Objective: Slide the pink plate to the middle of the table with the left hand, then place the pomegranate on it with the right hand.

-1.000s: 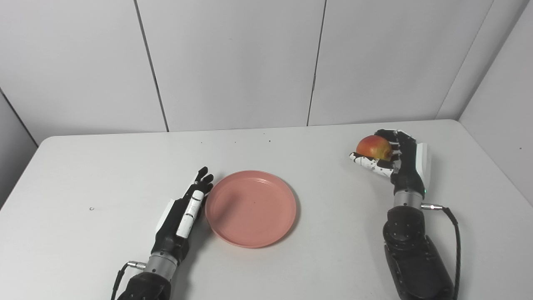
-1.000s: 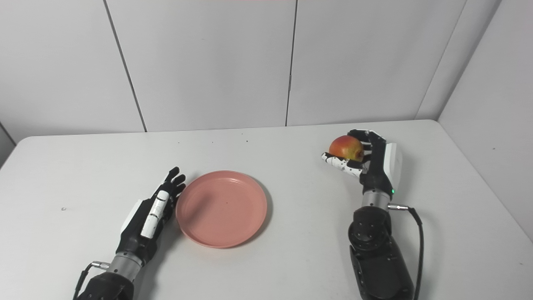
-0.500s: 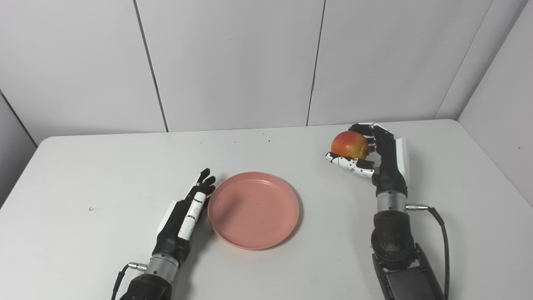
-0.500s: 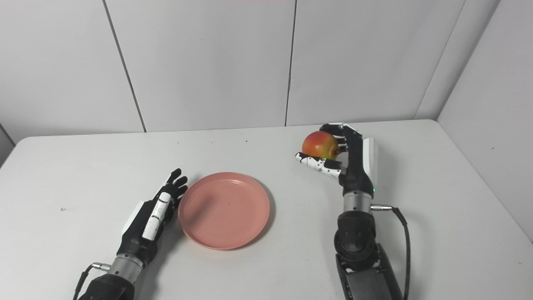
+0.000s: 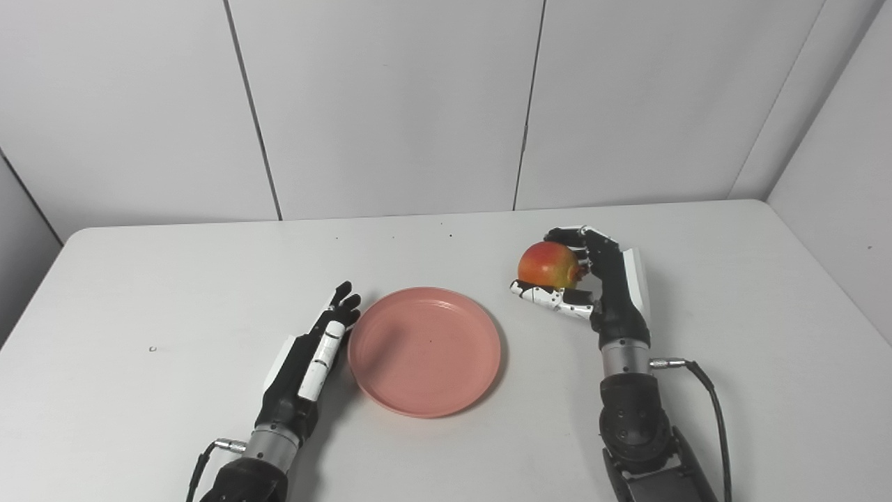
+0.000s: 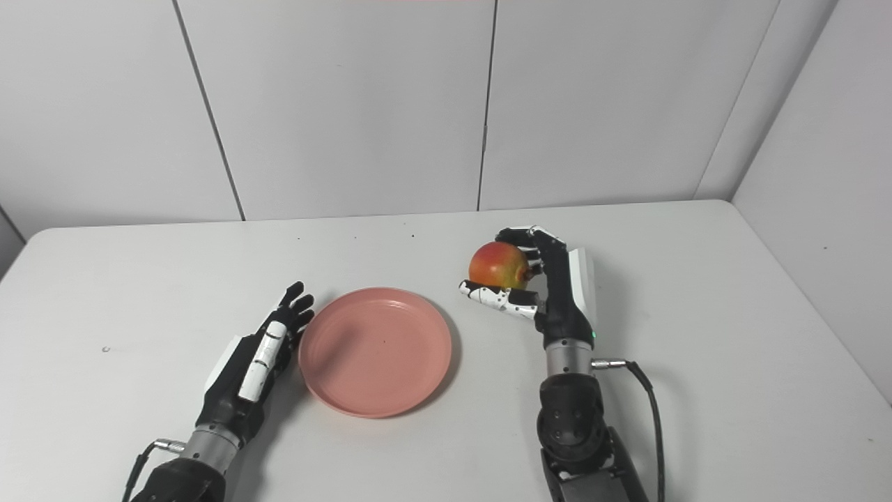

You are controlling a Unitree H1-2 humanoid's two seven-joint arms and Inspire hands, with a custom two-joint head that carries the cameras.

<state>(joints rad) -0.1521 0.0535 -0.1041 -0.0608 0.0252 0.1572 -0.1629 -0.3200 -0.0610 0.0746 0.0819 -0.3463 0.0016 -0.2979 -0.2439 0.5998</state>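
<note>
The pink plate (image 5: 425, 351) lies flat near the middle of the white table (image 5: 139, 293), with nothing on it. My left hand (image 5: 310, 359) rests open along the plate's left rim, fingers straight and pointing away from me. My right hand (image 5: 592, 282) is shut on the red and yellow pomegranate (image 5: 548, 265), holding it above the table just right of the plate's far right edge. In the right eye view the pomegranate (image 6: 498, 265) sits between the thumb below and the fingers curled over it.
Grey wall panels stand behind the table's far edge. A black cable (image 5: 711, 411) hangs from the right wrist. The table's right edge runs near the wall at the right. A small mark (image 5: 152, 348) lies on the table at the left.
My right hand has carried the pomegranate leftward and toward me, closer to the plate. The plate slid slightly right at first and now rests; the left hand has barely moved.
</note>
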